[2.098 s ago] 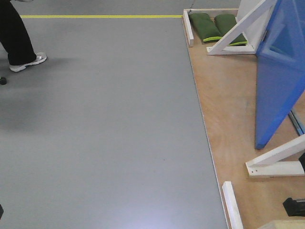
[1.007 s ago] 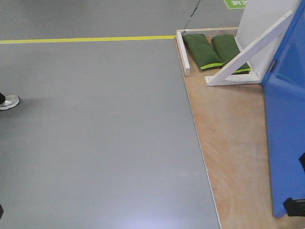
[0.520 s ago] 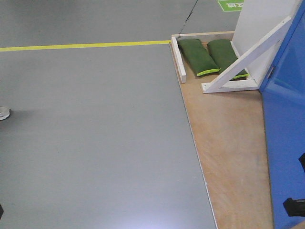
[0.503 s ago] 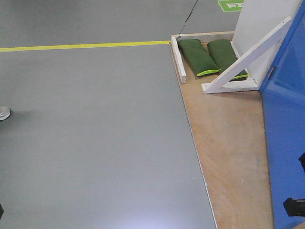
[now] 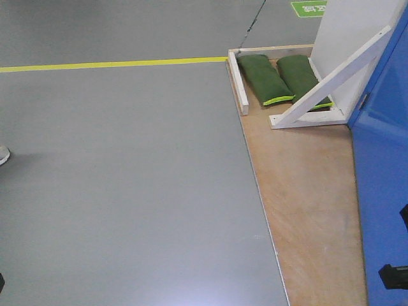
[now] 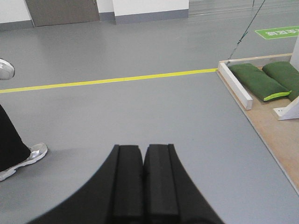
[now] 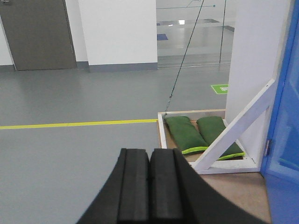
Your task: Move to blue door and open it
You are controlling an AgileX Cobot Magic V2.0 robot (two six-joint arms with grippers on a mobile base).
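In the front view, a shoe (image 5: 2,155) shows at the 9 o'clock edge of the grey floor (image 5: 127,191). A yellow line (image 5: 115,64) runs across the floor from 10 o'clock toward 12 o'clock. It ends at the corner of a wooden platform (image 5: 306,191), which fills the part from 1 to 5 o'clock. At 1 o'clock two green sandbags (image 5: 266,78) lie side by side on the platform, between a low white rail (image 5: 238,83) and a white brace (image 5: 331,76). The brace hides part of the right bag. The blue door (image 5: 382,191) stands at 3 o'clock, cut by the right edge, just beside the foot of the brace.

In the left wrist view, a dark trouser leg (image 6: 9,140) is at 8 o'clock. The left end effector (image 6: 142,182) is at 6 o'clock. Its two black fingers are pressed together and hold nothing.

In the right wrist view, the right end effector (image 7: 149,186) is at 6 o'clock, also fully closed and empty. A thin cable (image 7: 182,60) rises from the platform corner toward 12 o'clock. The door is at 3 o'clock, with a small metal plate (image 7: 267,147) on its edge.
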